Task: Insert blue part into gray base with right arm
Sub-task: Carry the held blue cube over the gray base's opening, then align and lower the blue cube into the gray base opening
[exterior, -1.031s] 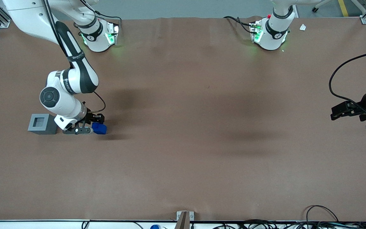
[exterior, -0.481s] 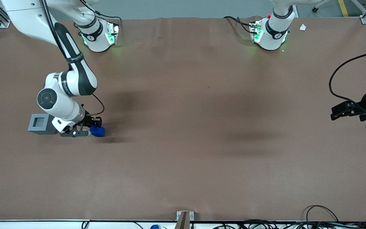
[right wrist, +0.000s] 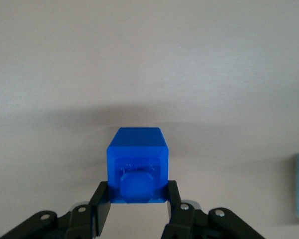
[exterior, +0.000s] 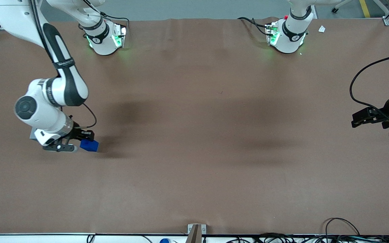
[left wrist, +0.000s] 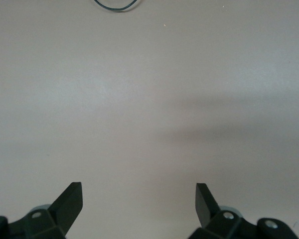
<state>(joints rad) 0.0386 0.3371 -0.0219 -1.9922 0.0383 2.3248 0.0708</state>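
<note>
While the pincer (right wrist: 135,206) pinches the blue part (right wrist: 137,164) above the bench (exterior: 194,152) (gray base (exterior: 31,135) mostly hidden beneath the right arm (exterior: 51,101)), the stud should be squared to the recess before lowering.

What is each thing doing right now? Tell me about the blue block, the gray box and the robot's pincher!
blue part: pinched between the gripper's fingers, held off the table, its round stud facing the wrist camera.
gray base: almost wholly hidden under the right arm; only a sliver shows, so its recess cannot be seen.
gripper: shut on the blue part, just beside the gray base.
right arm: bent over the gray base.
</note>
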